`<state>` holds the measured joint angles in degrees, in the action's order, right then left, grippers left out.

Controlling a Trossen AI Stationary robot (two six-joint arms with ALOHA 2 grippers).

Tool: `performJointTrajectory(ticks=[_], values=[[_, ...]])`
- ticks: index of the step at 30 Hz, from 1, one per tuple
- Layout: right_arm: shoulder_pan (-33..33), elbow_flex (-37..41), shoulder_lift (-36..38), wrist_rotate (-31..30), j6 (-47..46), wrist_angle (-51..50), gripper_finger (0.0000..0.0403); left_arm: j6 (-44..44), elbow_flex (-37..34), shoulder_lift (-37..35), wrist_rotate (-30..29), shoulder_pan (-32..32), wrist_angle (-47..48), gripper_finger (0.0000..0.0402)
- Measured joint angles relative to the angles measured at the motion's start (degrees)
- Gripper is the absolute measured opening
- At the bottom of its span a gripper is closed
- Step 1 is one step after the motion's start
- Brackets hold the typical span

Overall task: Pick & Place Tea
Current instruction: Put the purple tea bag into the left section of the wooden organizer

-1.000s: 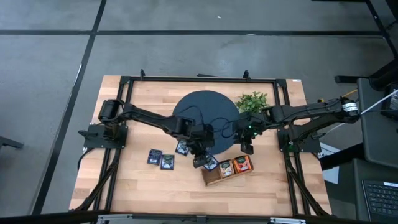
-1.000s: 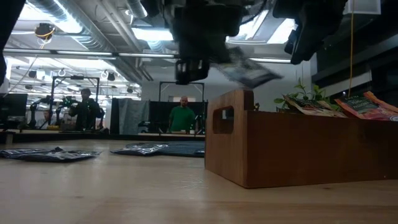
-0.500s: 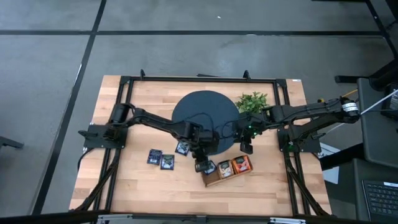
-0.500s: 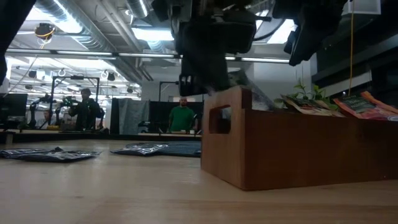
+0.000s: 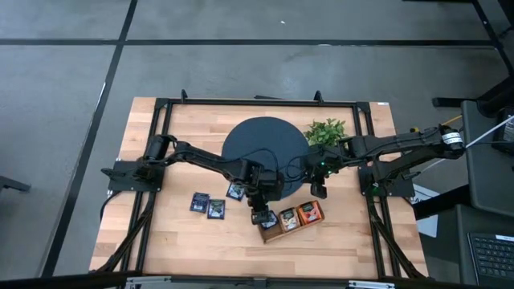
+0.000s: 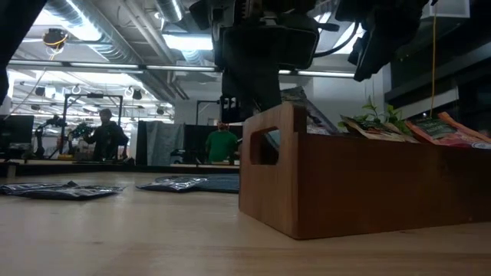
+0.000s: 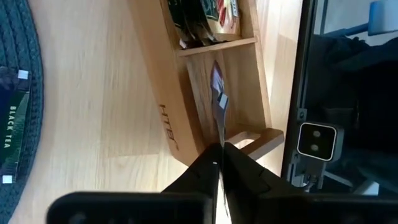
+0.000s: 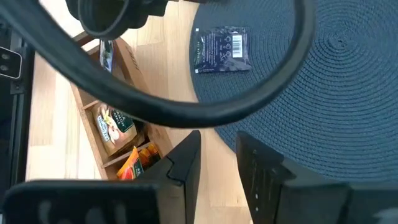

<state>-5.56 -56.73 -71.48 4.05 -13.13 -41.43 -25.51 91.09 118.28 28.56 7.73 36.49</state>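
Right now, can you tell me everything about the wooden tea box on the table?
The wooden tea box is a narrow, light brown tray with three compartments and a cut-out handle in its end wall. It sits flat on the wooden table, just off the dark round mat. Two compartments hold colourful tea packets: a beige one and an orange one. Over the end compartment, the left claw pinches a dark sachet edge-on, lowering it in.

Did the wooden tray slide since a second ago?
Yes. In the low view, the wooden tray slid left, its end nearer the people behind; the left gripper is lowering a sachet in.
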Motion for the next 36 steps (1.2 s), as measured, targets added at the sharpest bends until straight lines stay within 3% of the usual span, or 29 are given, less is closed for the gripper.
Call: performJointTrajectory(ticks=[14,18,23,26,31,36], values=[[0.0,0.0,0.0,-0.08,1.55,0.42,0.0103,0.78,0.0,-0.07,0.27,-0.33,0.22,0.0094],[0.01,0.0,0.0,-0.08,1.71,0.46,0.0103,0.79,0.0,-1.39,3.12,-1.92,2.33,0.0099],[0.0,0.0,0.0,-0.06,1.69,0.47,0.0103,5.34,0.0,-4.19,2.2,-3.34,4.39,0.0095],[0.02,0.0,0.0,-0.06,1.69,0.48,0.0103,8.74,0.0,-5.91,-0.98,-3.59,5.19,0.0091],[0.02,0.0,0.0,-0.07,1.63,0.35,0.0103,13.54,-2.18,-8.72,-11.88,-2.11,6.81,0.0088],[0.01,0.0,0.0,-1.2,1.63,0.47,0.0103,10.76,-9.05,-11.49,-18.27,-0.54,6.77,0.0087]])
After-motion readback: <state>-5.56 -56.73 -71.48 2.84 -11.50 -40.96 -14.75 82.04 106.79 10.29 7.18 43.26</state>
